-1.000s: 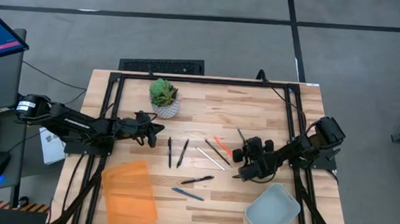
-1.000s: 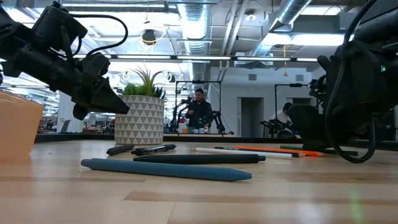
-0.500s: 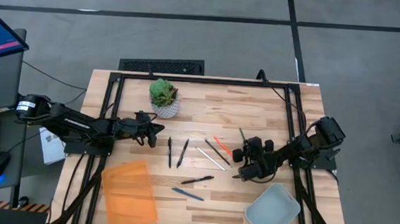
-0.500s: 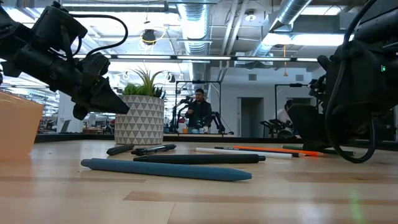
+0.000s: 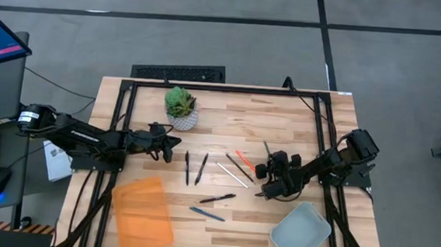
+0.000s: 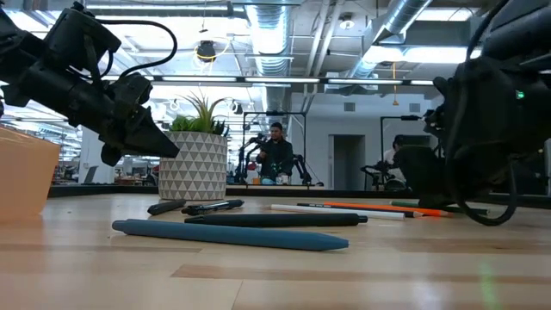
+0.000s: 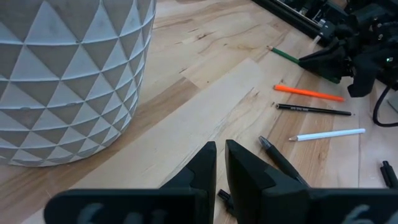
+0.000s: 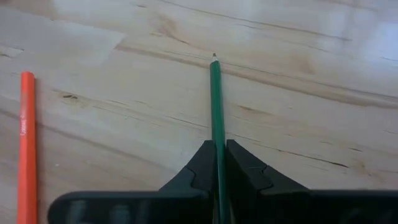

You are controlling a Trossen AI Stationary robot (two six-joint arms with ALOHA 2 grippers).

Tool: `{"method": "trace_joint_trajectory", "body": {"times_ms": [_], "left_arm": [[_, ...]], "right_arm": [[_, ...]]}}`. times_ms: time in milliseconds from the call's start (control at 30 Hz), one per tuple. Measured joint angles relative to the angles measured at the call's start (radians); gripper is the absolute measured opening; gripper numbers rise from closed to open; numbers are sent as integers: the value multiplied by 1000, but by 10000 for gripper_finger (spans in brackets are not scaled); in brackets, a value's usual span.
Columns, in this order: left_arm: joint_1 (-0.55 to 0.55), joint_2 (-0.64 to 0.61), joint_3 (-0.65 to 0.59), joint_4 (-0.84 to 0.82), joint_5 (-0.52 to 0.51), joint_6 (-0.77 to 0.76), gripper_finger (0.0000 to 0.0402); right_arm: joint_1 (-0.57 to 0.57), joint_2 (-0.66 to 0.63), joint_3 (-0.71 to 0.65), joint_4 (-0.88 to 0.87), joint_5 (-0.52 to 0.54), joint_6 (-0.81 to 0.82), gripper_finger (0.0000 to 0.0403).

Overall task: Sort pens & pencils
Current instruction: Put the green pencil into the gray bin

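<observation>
Pencils: slim green pencil [image 8: 216,106] pinched in right pincer [image 8: 217,163].

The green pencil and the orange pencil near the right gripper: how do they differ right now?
The green pencil sits clamped between the right gripper's fingers, while the orange pencil lies free on the table, untouched. In the right wrist view the green one's pointed tip shows, pointing away from the gripper; the orange one shows a blunt end. Both are thin, straight and lie roughly parallel.

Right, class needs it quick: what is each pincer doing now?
Left pincer: shut, holding nothing, beside the plant pot.
Right pincer: shut on the green pencil.
</observation>
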Motion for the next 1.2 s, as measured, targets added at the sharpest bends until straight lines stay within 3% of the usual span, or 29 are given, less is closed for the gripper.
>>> {"method": "trace_joint_trajectory", "body": {"times_ms": [133, 433, 867, 1200], "left_arm": [[0, 0, 0, 0, 0, 0, 25], [0, 0, 0, 0, 0, 0, 25], [0, 0, 1, -62, 0, -5, 25], [0, 0, 1, 9, -29, 17, 25]], "right_arm": [[-26, 1, 72, -113, -45, 0, 51], [-102, 1, 203, -210, -2, -169, 51], [-212, -2, 450, -454, 173, -316, 51], [-117, -3, 578, -647, 176, -303, 51]]}}
